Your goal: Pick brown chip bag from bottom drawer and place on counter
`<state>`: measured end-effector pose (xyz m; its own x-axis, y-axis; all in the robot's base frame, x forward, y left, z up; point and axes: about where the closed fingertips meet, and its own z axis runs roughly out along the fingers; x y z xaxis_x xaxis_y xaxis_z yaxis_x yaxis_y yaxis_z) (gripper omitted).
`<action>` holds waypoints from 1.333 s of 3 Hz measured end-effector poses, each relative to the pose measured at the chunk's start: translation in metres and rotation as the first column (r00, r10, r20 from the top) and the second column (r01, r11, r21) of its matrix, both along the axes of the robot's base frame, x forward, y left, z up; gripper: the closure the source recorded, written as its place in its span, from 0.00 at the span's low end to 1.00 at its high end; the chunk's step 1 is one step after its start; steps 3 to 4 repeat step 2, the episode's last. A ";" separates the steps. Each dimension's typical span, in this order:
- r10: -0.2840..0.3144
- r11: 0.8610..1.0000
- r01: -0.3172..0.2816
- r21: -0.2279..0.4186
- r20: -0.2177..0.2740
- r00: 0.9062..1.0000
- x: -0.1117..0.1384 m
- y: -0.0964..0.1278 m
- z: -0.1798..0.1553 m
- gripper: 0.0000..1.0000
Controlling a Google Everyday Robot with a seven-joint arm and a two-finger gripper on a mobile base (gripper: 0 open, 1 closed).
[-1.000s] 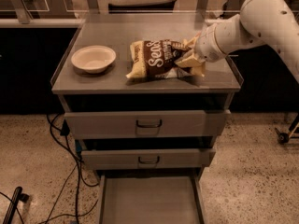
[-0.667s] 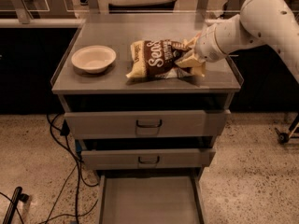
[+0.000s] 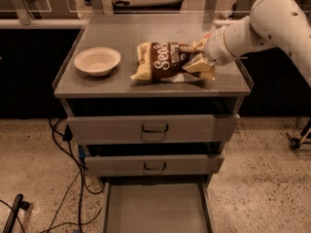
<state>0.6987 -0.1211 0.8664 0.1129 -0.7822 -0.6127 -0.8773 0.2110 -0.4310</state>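
Note:
The brown chip bag (image 3: 163, 62) lies flat on the counter (image 3: 146, 30), right of centre, with its white lettering facing up. My gripper (image 3: 201, 59) is at the bag's right cream-yellow end, low over the counter, with the white arm reaching in from the upper right. The bottom drawer (image 3: 153, 210) is pulled out at the foot of the cabinet and its flat floor is bare.
A cream bowl (image 3: 97, 60) stands on the counter's left part. The two upper drawers (image 3: 153, 128) with dark handles are slightly pulled out. Cables (image 3: 68, 178) trail on the floor at the left. A caster base (image 3: 297, 141) stands at the right.

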 end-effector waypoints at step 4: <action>0.000 1.000 0.000 0.000 0.000 1.000 0.000 0.000 0.000 0.00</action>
